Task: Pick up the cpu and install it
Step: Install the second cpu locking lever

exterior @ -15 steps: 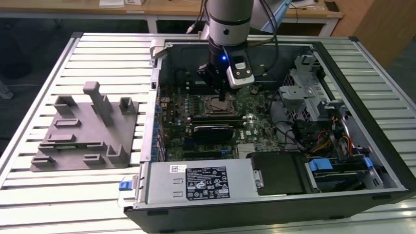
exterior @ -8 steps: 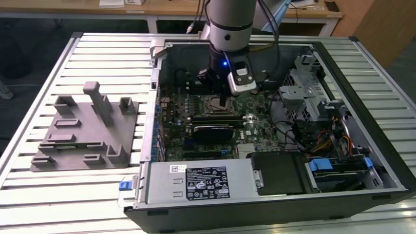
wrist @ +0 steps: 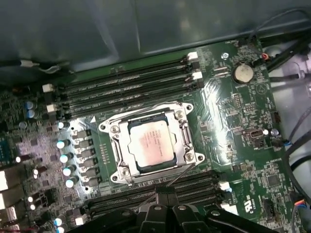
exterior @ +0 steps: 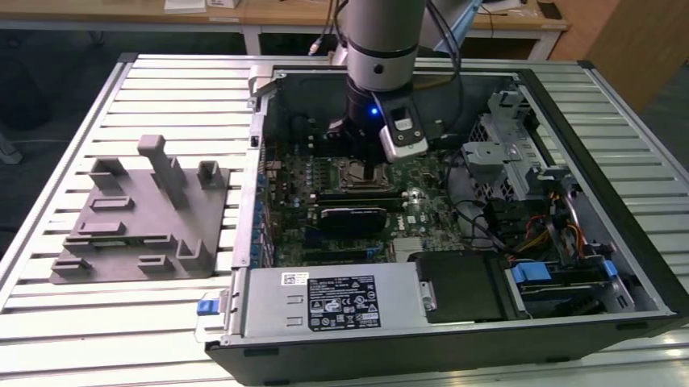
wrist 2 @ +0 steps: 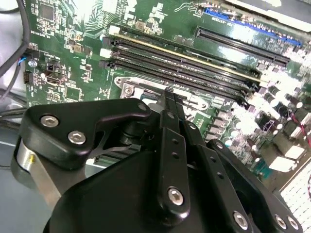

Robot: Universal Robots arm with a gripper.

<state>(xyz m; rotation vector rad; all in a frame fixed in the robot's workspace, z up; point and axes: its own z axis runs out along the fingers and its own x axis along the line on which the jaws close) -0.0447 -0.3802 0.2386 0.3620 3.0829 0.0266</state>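
- Silvery-grey, the cpu (wrist: 150,142) lies flat in the metal-framed socket (wrist: 192,145) on the green motherboard (wrist: 238,114), seen in the first wrist view.
- Just above the socket hangs the gripper (wrist 2: 169,92); in the second wrist view its black fingers (wrist 2: 167,104) are pressed together with nothing between them.
- In the exterior view the open computer case (exterior: 635,266) rests on a slatted metal table (exterior: 173,89), a grey plastic fixture (exterior: 140,214) at the exterior view's left.
- Wooden desks (exterior: 269,12) stand behind.
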